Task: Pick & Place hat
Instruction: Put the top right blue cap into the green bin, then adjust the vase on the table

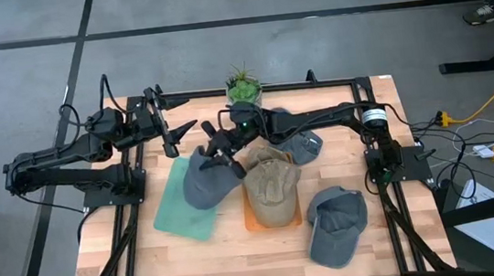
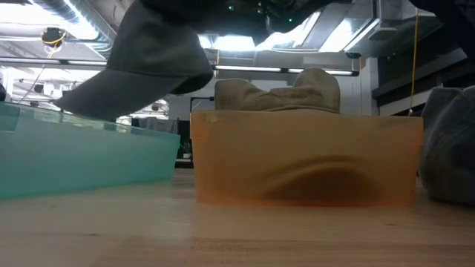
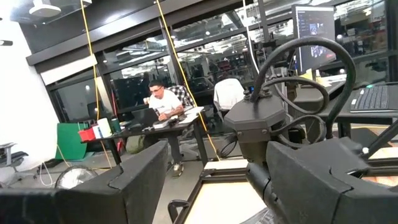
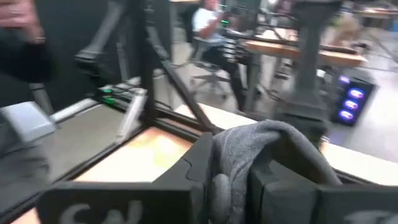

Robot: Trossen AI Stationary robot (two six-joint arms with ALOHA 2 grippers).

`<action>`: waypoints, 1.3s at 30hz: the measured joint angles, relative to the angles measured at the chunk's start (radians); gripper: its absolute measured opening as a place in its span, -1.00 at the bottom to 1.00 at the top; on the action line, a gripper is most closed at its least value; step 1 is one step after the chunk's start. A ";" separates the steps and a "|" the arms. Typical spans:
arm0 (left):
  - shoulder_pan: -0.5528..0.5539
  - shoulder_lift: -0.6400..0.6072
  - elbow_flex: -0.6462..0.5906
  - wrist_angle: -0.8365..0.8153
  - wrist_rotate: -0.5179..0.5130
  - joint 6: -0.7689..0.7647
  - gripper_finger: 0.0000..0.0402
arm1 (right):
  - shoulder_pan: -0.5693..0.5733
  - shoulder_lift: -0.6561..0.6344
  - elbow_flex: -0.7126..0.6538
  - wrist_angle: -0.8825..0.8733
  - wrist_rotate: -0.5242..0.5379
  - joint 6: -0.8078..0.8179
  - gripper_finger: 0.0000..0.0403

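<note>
**Grey hat held over the teal tray**

The wooden table carried everything, with a black frame running round its edges. The right arm reached across the far part of it toward the middle, while the left arm waited folded at the far left corner, the left gripper pointing inward with its fingers spread apart and nothing between them.

A teal tray lay left of centre, and just beside it stood an orange tray with a tan hat sitting in it, its crown rising above the rim in the low view. A second grey hat lay on the bare wood nearer the front right, and a third grey one lay behind the tan hat, partly under the right arm.

The grey hat of the task hung over the teal tray's inner edge, lifted clear of it in the low view. The right gripper pinched its cloth, fingers closed on a fold in the wrist view.

A small green plant stood at the far edge.
</note>
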 joint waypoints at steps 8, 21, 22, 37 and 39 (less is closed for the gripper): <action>0.000 0.000 0.000 -0.003 -0.022 0.006 0.34 | 0.000 0.000 0.000 -0.007 0.130 -0.001 -0.36; 0.000 0.000 0.000 -0.022 -0.048 0.006 0.34 | 0.000 0.000 0.000 -0.038 0.119 0.125 0.50; 0.000 0.000 0.000 -0.023 -0.048 0.006 0.34 | 0.000 0.000 0.000 -0.042 0.118 0.144 0.52; 0.000 0.000 0.000 -0.022 -0.048 -0.002 0.34 | 0.007 0.000 0.000 -0.140 0.164 0.313 0.55; 0.000 0.000 0.000 -0.022 -0.048 -0.005 0.34 | 0.008 0.000 0.000 -0.130 0.119 0.306 0.55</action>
